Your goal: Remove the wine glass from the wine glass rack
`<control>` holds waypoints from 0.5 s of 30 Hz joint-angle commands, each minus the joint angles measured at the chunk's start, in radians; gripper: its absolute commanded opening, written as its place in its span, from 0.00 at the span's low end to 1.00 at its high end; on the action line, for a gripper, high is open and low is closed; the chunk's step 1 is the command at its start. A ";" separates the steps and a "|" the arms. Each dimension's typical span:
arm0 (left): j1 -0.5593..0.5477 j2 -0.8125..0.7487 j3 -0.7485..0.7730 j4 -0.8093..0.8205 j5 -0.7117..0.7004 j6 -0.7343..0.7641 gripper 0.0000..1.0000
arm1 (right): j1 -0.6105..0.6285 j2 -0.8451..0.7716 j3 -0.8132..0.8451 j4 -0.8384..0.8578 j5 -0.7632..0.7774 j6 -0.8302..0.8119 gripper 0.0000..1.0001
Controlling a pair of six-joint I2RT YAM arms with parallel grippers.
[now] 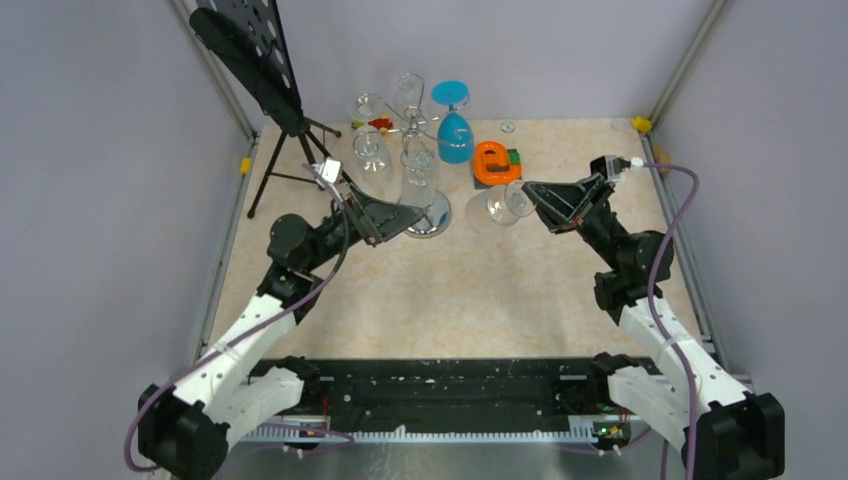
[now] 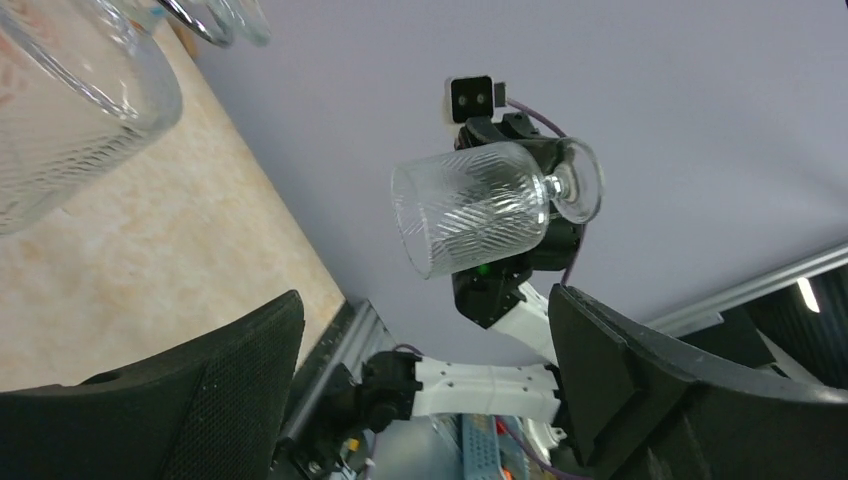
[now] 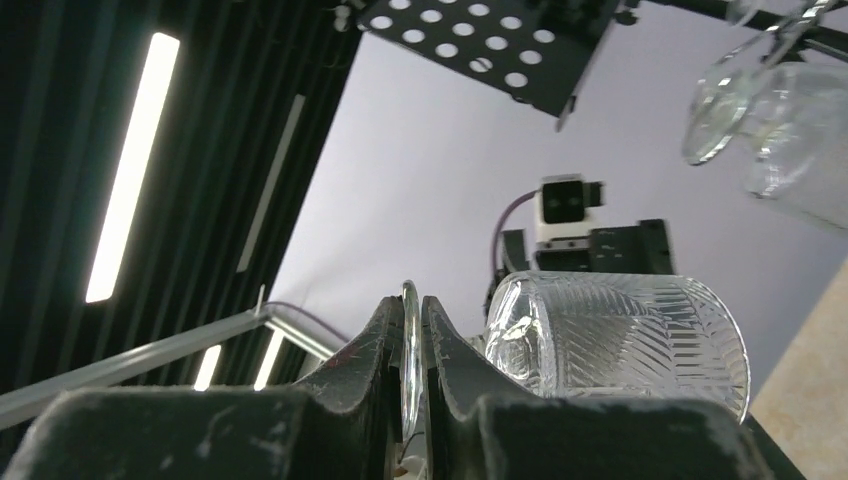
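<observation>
The chrome wine glass rack point(image 1: 416, 128) stands at the back middle on its round mirrored base point(image 1: 436, 215), with several clear glasses and a blue glass point(image 1: 455, 135) hanging from its arms. My right gripper point(image 1: 529, 192) is shut on the round foot of a clear ribbed wine glass point(image 1: 497, 207), held off the rack, tilted sideways above the table. In the right wrist view the foot point(image 3: 410, 350) is clamped edge-on between the fingers and the bowl point(image 3: 620, 335) lies to the right. My left gripper point(image 1: 403, 212) is open and empty high above the table beside the rack; the held glass shows in its view point(image 2: 480, 205).
A black tripod music stand point(image 1: 255, 60) stands at the back left. An orange tape dispenser point(image 1: 495, 163) sits right of the rack. A hanging clear glass point(image 2: 60, 110) is close to my left gripper. Metal frame rails border the table on both sides.
</observation>
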 commanded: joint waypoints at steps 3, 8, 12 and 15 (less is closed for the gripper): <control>-0.081 0.117 0.052 0.283 0.025 -0.205 0.95 | -0.010 0.026 0.011 0.397 0.004 0.145 0.00; -0.129 0.210 0.104 0.371 0.064 -0.304 0.95 | -0.009 0.032 0.019 0.416 -0.006 0.150 0.00; -0.139 0.223 0.123 0.379 0.077 -0.326 0.94 | -0.006 0.044 0.005 0.409 -0.010 0.145 0.00; -0.143 0.235 0.134 0.380 0.086 -0.328 0.94 | 0.014 0.071 -0.003 0.456 -0.005 0.158 0.00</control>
